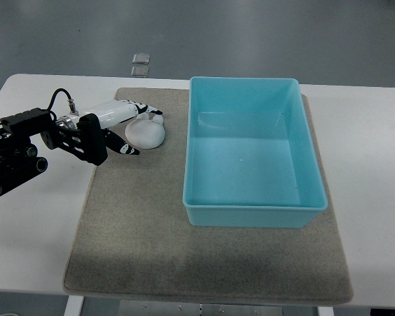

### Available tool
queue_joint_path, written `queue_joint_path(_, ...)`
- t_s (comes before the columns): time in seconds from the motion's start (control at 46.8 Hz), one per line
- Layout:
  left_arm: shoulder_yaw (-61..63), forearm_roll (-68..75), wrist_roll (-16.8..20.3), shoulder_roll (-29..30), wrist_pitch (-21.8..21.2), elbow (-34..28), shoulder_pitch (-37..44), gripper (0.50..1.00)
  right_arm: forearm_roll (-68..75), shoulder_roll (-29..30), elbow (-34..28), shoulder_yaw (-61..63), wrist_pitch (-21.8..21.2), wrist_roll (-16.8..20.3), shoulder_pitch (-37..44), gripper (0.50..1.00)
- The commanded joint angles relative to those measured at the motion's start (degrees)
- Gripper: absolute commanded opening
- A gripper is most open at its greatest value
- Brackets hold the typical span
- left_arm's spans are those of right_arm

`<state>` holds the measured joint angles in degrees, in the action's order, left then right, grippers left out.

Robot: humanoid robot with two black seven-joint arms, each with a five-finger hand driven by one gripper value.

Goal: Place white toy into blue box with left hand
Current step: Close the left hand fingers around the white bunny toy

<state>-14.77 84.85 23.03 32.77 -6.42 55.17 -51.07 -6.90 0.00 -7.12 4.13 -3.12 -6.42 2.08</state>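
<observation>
The white toy (pixel 147 135), a smooth rounded lump, lies on the grey mat (pixel 151 237) just left of the blue box (pixel 188 151). My left hand (pixel 147 131) reaches in from the left edge and brackets the toy's left side. Its white upper fingers (pixel 143 108) stretch over the toy's top edge and the thumb (pixel 128 149) points below it. The fingers are spread, not closed round the toy, which rests on the mat. The box is an open rectangular tub with nothing in it. The right arm is out of view.
The mat lies on a white table (pixel 33 230). The black forearm with cables (pixel 16 155) lies over the table's left part. Two small clear squares (pixel 140 63) show on the floor beyond the far edge.
</observation>
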Motion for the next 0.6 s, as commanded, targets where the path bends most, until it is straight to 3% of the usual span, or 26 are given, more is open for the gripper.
queue_joint_path(0.0,0.00,0.23,0.00,-0.25,0.00,-0.33,-0.17,0.864,-0.04,0.00,0.00,0.00,-0.04,0.00,0.03,0.936)
queue_joint_path(0.107,0.00,0.23,0.00,-0.60,0.00,-0.50,-0.61,0.814,0.04,0.00,0.00,0.00,-0.04,0.00,0.03,0.936)
queue_joint_path(0.449,1.05,0.32,0.00,-0.60,-0.09,-0.50,-0.79,0.500,0.04,0.00,0.00,0.00,-0.04,0.00,0.03,0.936)
queue_joint_path(0.578,0.97,0.14,0.00,-0.51,-2.37,-0.59,-0.79,0.500,0.04,0.00,0.00,0.00,-0.04,0.00,0.03,0.936)
